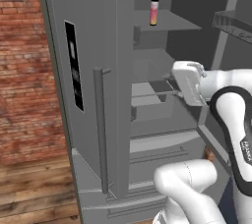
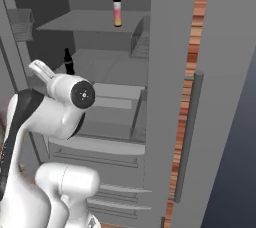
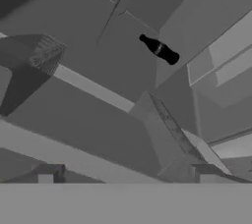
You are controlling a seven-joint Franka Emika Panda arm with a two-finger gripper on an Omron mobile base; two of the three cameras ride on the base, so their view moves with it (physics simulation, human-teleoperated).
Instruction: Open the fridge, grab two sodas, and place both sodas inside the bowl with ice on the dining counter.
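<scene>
Dark soda (image 2: 68, 62) partly behind the arm; fridge (image 1: 88, 46) cropped at frame edges.

Flat even rendered light, dim grey fridge (image 1: 98, 46) interior, soft shadows, slightly blurry

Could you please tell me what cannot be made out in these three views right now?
- Dark soda: too small to read any label.
- Fridge: top and bottom cut off by the frame edges.
</scene>
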